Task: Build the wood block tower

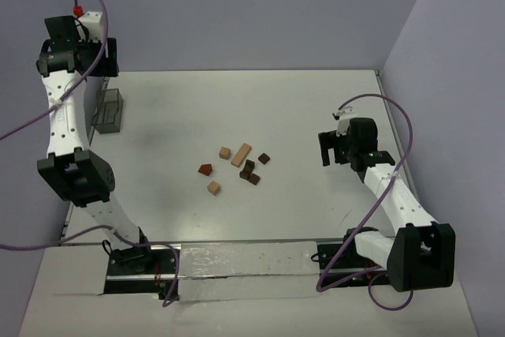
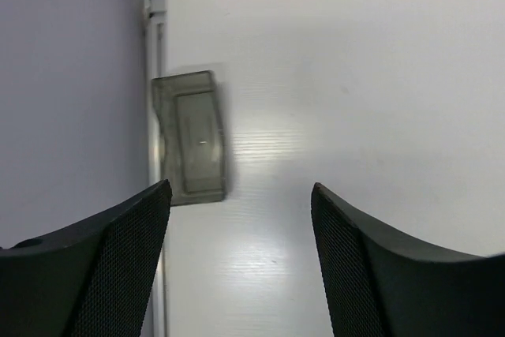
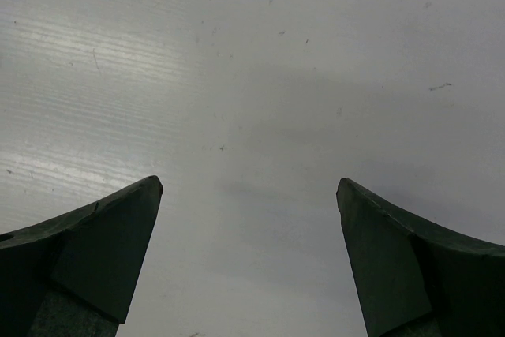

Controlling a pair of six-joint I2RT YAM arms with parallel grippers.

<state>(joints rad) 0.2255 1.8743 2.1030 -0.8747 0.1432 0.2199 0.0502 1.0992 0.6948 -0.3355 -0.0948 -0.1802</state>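
Observation:
Several small wooden blocks lie loose near the middle of the white table, none stacked into a tower: a tan cube (image 1: 225, 152), a tan plank (image 1: 241, 154), a second tan cube (image 1: 214, 188), a reddish-brown piece (image 1: 206, 169) and dark brown blocks (image 1: 250, 171) (image 1: 263, 158). My left gripper (image 1: 109, 57) (image 2: 241, 195) is open and empty, held high over the far left corner, far from the blocks. My right gripper (image 1: 327, 150) (image 3: 248, 187) is open and empty, low over bare table to the right of the blocks. Neither wrist view shows a block.
A greyish see-through box (image 1: 109, 110) stands at the table's far left edge and also shows in the left wrist view (image 2: 191, 147). Lilac walls close the back and sides. The table's left edge (image 2: 154, 116) runs beside the box.

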